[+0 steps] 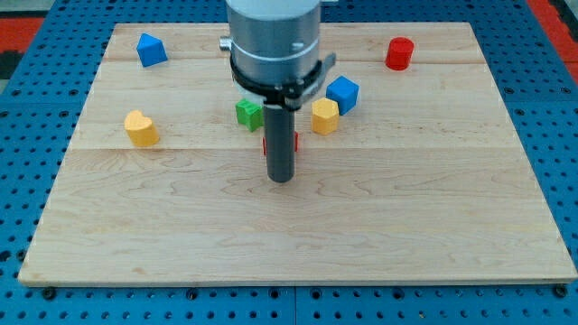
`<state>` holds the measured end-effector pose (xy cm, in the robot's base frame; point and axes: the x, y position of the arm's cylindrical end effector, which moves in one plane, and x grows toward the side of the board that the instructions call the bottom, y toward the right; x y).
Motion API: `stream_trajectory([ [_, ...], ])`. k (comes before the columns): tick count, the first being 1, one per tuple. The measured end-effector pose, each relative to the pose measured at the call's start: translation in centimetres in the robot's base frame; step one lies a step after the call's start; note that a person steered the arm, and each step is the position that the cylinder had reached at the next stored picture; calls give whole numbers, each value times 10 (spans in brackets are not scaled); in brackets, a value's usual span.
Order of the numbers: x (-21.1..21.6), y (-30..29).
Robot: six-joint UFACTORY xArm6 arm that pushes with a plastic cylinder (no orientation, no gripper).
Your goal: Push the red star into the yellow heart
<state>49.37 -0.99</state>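
Observation:
The yellow heart lies at the view's left on the wooden board. The red star is mostly hidden behind my rod near the board's middle; only thin red edges show on both sides of the rod. My tip rests on the board just below the red star, toward the view's bottom. The heart is far to the left of the tip.
A green block sits just up-left of the rod. A yellow hexagonal block and a blue block sit up-right of it. Another blue block lies top left, a red cylinder top right.

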Motion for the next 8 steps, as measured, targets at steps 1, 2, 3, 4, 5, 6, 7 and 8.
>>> stream_trajectory([
  [1, -15, 55],
  [2, -53, 59],
  [3, -58, -27],
  [4, -55, -118],
  [5, -37, -120],
  [6, -29, -170],
  [7, -32, -237],
  [8, -41, -247],
])
